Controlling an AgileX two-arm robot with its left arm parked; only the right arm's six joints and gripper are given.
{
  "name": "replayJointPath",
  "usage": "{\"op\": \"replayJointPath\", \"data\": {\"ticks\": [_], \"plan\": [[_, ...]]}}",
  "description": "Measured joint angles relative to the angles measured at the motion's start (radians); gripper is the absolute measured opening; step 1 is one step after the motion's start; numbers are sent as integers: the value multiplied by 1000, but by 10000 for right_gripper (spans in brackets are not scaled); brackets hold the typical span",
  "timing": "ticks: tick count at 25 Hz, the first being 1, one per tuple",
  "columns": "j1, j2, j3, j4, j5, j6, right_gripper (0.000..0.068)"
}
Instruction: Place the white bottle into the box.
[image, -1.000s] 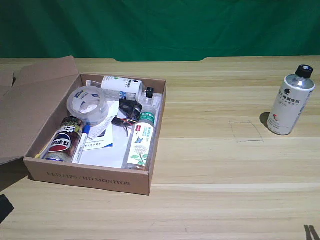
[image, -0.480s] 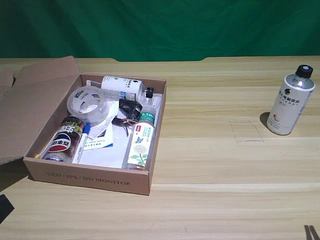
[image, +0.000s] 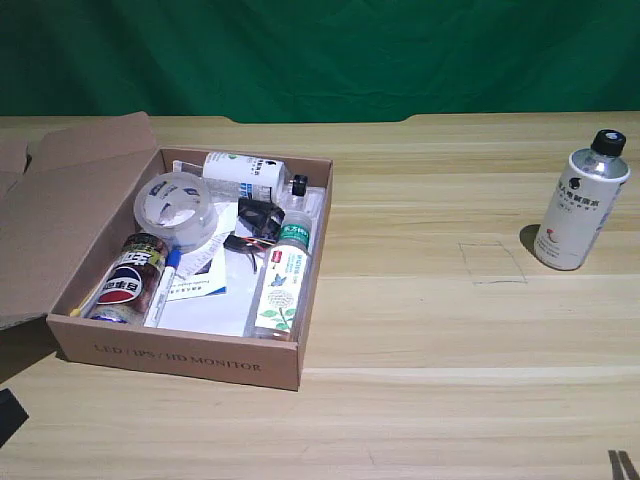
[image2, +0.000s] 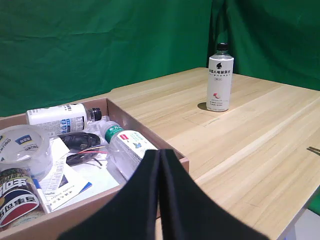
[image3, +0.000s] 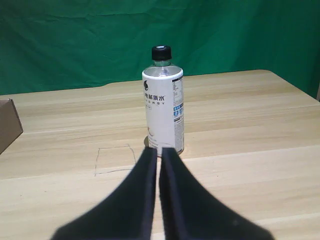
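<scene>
One white bottle upright, base hidden behind closed pincer — box cropped.

The white bottle stands upright over at three o'clock on the wooden counter, black cap on top, well apart from the box. The box sits at nine o'clock, flap thrown open toward the exterior view's left. Inside it: a roll of clear tape, a white bottle with a blue-black label lying along the twelve o'clock wall, a clear bottle with a green label band lying by the three o'clock wall, and a cola can. A faint pencilled square marks the counter between box and white bottle.
</scene>
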Motion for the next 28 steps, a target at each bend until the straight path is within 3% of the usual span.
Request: {"op": "replayJointPath", "data": {"ticks": [15, 20, 28], "plan": [[0, 0, 0, -7, -7, 0, 3], [0, 0, 0, -76, -61, 0, 3], [0, 0, 0, -96, -143, 1, 3]]}}
